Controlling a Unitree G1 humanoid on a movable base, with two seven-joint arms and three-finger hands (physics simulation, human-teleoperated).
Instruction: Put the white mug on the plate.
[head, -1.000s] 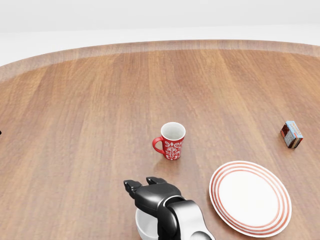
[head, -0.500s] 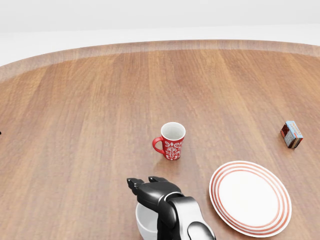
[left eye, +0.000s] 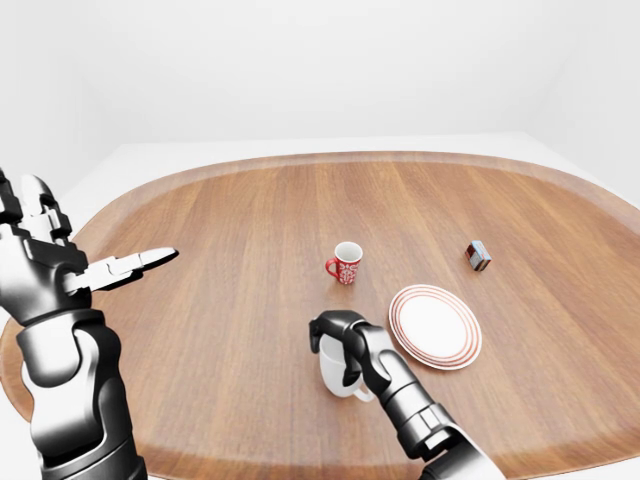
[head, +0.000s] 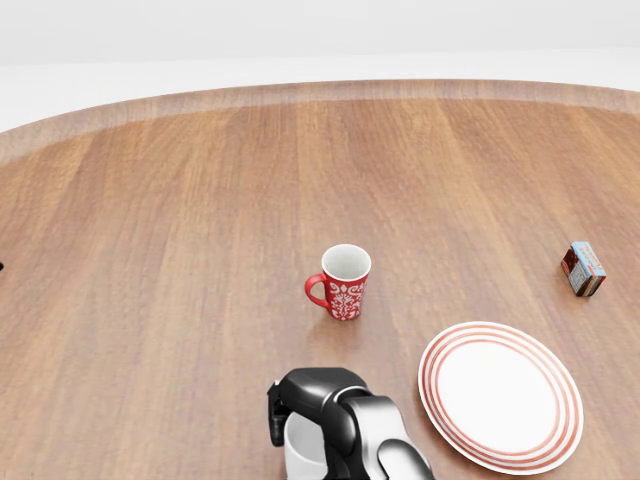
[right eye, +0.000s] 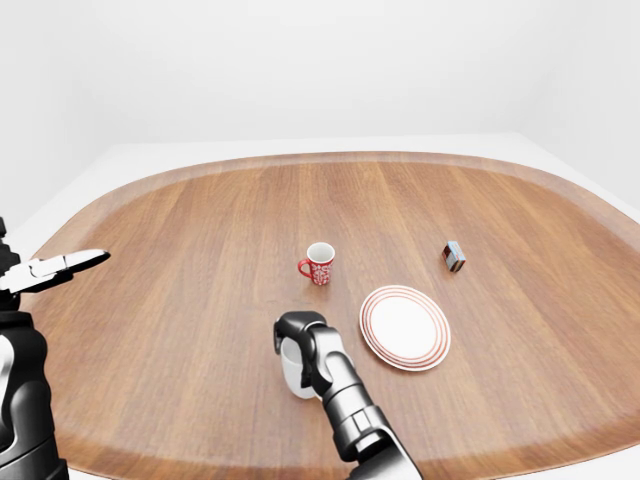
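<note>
A: Where is the white mug (left eye: 338, 370)?

B: On the wooden bench (left eye: 250, 250), near the bottom of the left-eye view, just left of the plate (left eye: 435, 326) and apart from it. The right hand (left eye: 343, 340) sits over its rim with the dark fingers (head: 277, 412) curled down round the wall, so it is clasped on the mug, which stands upright on the wood.

A: And the left hand (left eye: 45, 265)?

B: Raised at the left edge of that view, well away from everything, fingers spread, with one pointing toward the middle of the bench.

A: Any writing to read?

B: None I can make out. The red mug (head: 341, 282) has a white ornamental pattern on its side, no letters; its handle points to the head view's left. The small box (head: 583, 269) at the right is red and blue, and its print is too small to read. The plate is white with red rings round the rim
</note>
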